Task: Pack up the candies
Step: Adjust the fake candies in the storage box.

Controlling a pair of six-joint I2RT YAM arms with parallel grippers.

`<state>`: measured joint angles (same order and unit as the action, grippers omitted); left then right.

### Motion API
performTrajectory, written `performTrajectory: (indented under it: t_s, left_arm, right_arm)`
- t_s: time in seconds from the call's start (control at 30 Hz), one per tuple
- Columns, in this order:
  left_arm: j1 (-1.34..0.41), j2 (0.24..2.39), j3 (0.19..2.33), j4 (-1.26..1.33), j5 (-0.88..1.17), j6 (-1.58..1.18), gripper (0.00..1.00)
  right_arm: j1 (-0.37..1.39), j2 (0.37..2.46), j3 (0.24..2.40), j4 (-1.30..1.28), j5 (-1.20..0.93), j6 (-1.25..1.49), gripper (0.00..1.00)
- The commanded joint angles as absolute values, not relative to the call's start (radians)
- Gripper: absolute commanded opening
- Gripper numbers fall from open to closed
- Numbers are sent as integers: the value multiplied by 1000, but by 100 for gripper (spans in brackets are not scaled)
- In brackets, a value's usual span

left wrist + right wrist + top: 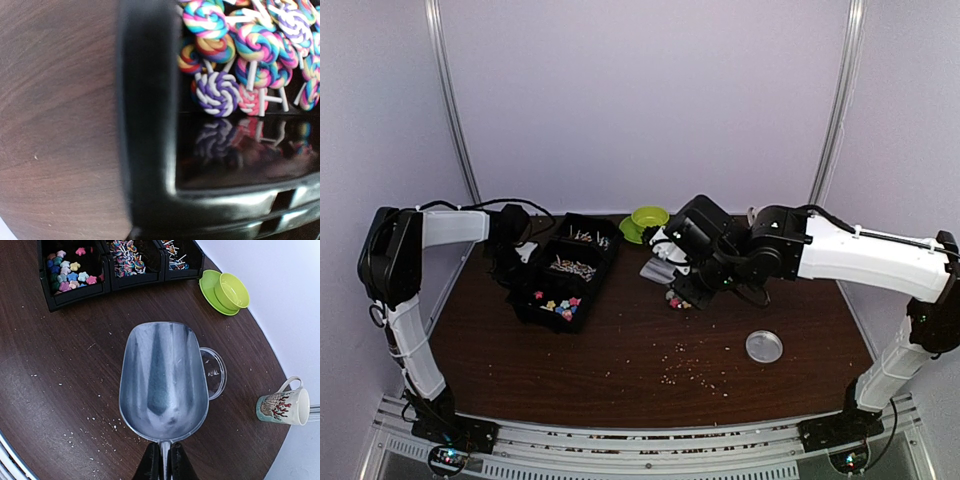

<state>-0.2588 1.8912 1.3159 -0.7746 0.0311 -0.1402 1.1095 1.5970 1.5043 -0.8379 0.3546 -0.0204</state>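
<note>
from above, the left end effector [516,268] is seen only as a dark mass at the left edge of the black tray [75,296]. how far it is open cannot be told, and in its own wrist view just the tray rim and a heap of swirl lollipops [235,45] are shown. the right end effector [162,462] is closed on the handle of one empty metal scoop [162,380], a grip shown most plainly by the right wrist camera. one mug [282,407] and one clear cup [216,372] just beside the scoop are seen only there; one clear disc [764,346] is seen only from above. three tray compartments are counted. the candies [70,272], star-shaped and too many for an exact count, lie in the compartment nearest the arm bases. one green bowl [231,290] is set on one green plate [207,287]. pale crumbs [695,375] are scattered on the bench [620,350].
</note>
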Motion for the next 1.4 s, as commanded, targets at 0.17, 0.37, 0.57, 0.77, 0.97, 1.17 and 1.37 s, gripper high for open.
performTrajectory:
  t_s: [0.17, 0.37, 0.57, 0.77, 0.97, 1.17, 1.37]
  left_arm:
    - [-256, 1893, 1338, -742, 99, -134, 0]
    - [-256, 1869, 1315, -714, 189, -147, 0]
    - [-257, 1822, 1272, -647, 398, -202, 0]
    - [-259, 1744, 1160, -533, 566, -323, 0]
    - [-271, 1624, 956, -244, 745, -475, 0]
    - [-314, 1571, 864, -70, 787, -548, 0]
    - [-346, 1568, 990, -360, 556, -362, 0]
  right_arm:
    - [1127, 1593, 1554, -856, 318, -45, 0]
    - [1131, 1635, 1621, -903, 318, -64, 0]
    - [1131, 1629, 1636, -898, 295, -62, 0]
    - [1131, 1617, 1664, -903, 215, -64, 0]
    - [1132, 1605, 1695, -894, 113, -68, 0]
    - [1134, 1662, 1799, -969, 106, -76, 0]
    - [1148, 1737, 1868, -1054, 151, -91, 0]
